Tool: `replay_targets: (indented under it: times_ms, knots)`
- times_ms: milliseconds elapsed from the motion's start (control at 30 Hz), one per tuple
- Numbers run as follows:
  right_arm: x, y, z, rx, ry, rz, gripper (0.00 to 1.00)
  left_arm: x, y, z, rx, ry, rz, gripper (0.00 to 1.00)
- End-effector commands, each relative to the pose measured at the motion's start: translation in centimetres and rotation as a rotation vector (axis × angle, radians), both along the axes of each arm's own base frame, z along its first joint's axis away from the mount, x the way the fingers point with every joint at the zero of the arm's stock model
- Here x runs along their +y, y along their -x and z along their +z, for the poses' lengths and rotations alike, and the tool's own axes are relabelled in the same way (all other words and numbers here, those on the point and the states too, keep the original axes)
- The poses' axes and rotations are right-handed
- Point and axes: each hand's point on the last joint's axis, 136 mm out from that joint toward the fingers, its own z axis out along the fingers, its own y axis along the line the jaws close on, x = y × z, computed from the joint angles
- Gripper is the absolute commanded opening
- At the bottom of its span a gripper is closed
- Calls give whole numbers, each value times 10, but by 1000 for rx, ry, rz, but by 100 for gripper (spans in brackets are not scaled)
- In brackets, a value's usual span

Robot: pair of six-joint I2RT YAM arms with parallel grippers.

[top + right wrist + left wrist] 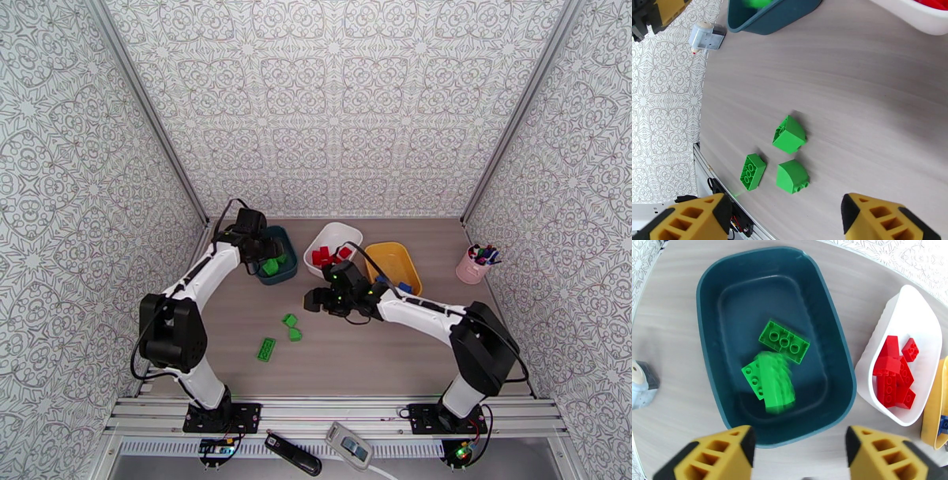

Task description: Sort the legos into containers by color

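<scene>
My left gripper (261, 256) hangs open over the dark teal tub (286, 251). Its yellow fingers (723, 455) frame the near rim of the teal tub (711, 358). Inside lie a flat green brick (784, 341) and another green brick (753, 381), with a blurred green piece (776, 384) over it. My right gripper (310, 300) is open above mid-table, and its fingers (695, 219) hold nothing. Below it three green bricks (790, 135) (792, 177) (752, 171) rest on the wood. The white tub (924, 330) holds red bricks (892, 376). The yellow tub (393, 260) holds blue ones.
A pink pen cup (474, 267) stands at the right wall. A small grey-white object (642, 384) lies on the table left of the teal tub. The three tubs sit in a row at the back, and patterned walls close in the sides.
</scene>
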Motion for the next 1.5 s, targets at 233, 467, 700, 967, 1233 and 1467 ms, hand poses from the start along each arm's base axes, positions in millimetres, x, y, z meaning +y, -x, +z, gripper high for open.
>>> replay_targets:
  times_ms: [233, 467, 700, 967, 1233, 1467]
  knots:
    - [-18, 6, -11, -19, 100, 7, 81, 2, 64, -10, 47, -39, 21, 72]
    - [-16, 7, -12, -20, 99, 16, 82, 2, 123, -30, 94, -6, 76, 74]
    - [-9, 17, -14, -24, 109, 46, 86, -2, 192, -74, 184, 47, 155, 77]
    - [-8, 31, -20, -18, 121, 60, 86, -6, 250, -121, 267, 28, 201, 81]
    - [-12, 40, -23, -13, 130, 58, 86, -10, 261, -141, 292, 33, 171, 82]
    - [-12, 40, -24, -15, 131, 52, 85, -24, 266, -146, 315, 2, 101, 75]
